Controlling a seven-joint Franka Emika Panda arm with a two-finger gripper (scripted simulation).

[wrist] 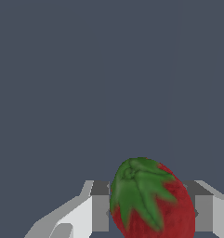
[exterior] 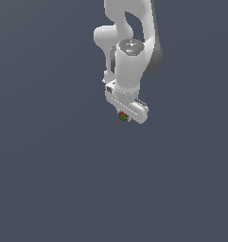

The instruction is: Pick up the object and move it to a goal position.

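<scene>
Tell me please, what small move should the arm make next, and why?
Probably a short, slow carry toward the goal, with the grip kept firm. In the wrist view the strawberry sits between the two fingers of the gripper, which seem closed on it. In the exterior view it shows just under the gripper. No goal marker is visible, so I cannot tell the direction.

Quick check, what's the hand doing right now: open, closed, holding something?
Hand: closed on the strawberry, one finger on each side of it, as the wrist view shows.
</scene>
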